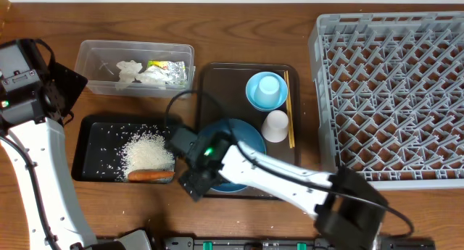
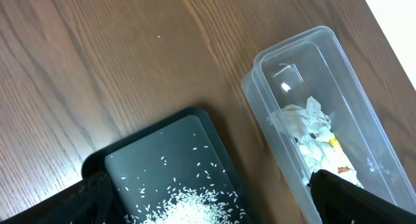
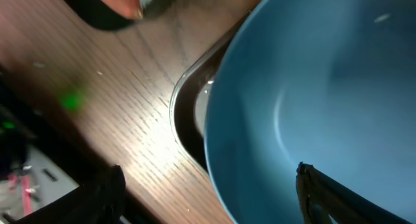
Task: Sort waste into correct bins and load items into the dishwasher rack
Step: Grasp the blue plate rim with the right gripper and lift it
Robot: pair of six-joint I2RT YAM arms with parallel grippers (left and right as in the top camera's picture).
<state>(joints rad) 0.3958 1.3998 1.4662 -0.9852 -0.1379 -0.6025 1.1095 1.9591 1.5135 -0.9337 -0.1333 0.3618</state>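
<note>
Straddling the large round blue plate [image 3: 325, 87] at its rim, my right claw [image 3: 208, 178] stands apart, ready to pinch.

Item tally, my overhead feed.
I count one plate [image 1: 250, 138], one bowl [image 1: 252, 99], one blue cup [image 1: 269, 86], one white cup [image 1: 275, 125], one carrot [image 1: 151, 175], two chopsticks [image 1: 288, 109], one tub [image 1: 90, 58], one black tray [image 1: 90, 152], one rack [image 1: 391, 90].

Overhead cam looks straight down from high up, so the whole table [image 1: 239, 32] fits, from the dishwasher rack [image 1: 391, 83] to the clear tub [image 1: 135, 67]. Left wrist cam sits mid-height, tilted down over the tub and a corner of the black tray [image 2: 149, 152], both also in the overhead. Right wrist cam is jammed right up against the blue plate [image 3: 325, 87] and the brown tray [image 3: 174, 117] rim.
</note>
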